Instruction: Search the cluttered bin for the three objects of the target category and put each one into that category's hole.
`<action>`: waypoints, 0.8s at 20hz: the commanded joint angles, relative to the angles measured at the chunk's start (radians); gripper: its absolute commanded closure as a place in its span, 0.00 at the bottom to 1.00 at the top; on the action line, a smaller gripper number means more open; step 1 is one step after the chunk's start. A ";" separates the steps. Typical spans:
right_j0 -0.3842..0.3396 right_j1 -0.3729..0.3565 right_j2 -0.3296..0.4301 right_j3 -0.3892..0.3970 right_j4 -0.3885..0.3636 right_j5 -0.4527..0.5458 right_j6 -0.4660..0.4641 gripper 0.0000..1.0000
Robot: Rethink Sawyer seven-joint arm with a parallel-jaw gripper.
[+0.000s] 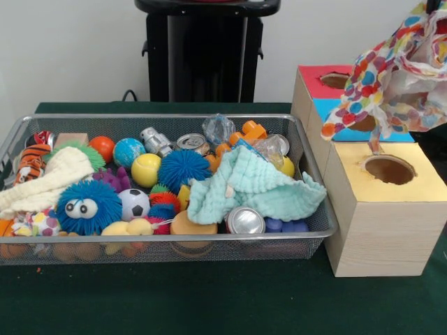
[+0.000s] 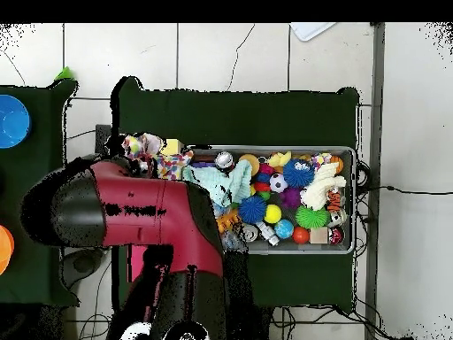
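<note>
The white polka-dot cloth (image 1: 391, 77) hangs bunched in the air at the top right, above the boxes. Its lowest tail dangles over the blue panel, just behind the yellow-panelled hole (image 1: 389, 169). The gripper holds it from above but is hidden inside the folds. In the overhead view the cloth (image 2: 146, 146) shows at the end of the red arm (image 2: 142, 208). The mint-green waffle cloth (image 1: 251, 185) lies spread at the right end of the wire bin (image 1: 174, 237). The cream knitted cloth (image 1: 49, 181) lies at its left end.
The bin also holds fuzzy balls, a blue one with eyes (image 1: 87, 206), small balls, shiny cans (image 1: 244, 221) and toys. The blue-panelled hole (image 1: 363, 124) and the red-panelled hole (image 1: 334, 80) stand behind the yellow one. The robot pedestal (image 1: 206, 49) stands behind the bin.
</note>
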State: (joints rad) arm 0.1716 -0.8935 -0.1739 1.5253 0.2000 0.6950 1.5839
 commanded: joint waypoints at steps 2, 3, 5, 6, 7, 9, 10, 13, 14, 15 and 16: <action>-0.025 0.059 0.043 0.055 0.036 -0.040 0.240 1.00; -0.028 0.064 0.046 0.055 0.039 -0.049 0.237 1.00; -0.034 0.066 0.056 0.068 0.049 -0.072 0.231 1.00; -0.036 0.067 0.060 0.071 0.053 -0.079 0.227 1.00; -0.037 0.067 0.063 0.077 0.058 -0.088 0.226 1.00; -0.039 0.069 0.070 0.084 0.067 -0.105 0.224 1.00; -0.040 0.072 0.074 0.088 0.070 -0.116 0.221 1.00; -0.050 0.081 0.091 0.106 0.076 -0.160 0.205 1.00; -0.054 0.084 0.095 0.111 0.078 -0.174 0.202 1.00; -0.055 0.086 0.097 0.113 0.078 -0.183 0.200 1.00; -0.058 0.087 0.101 0.119 0.080 -0.196 0.198 1.00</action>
State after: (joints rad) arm 0.1571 -0.8578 -0.1648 1.5255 0.2438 0.5596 1.5839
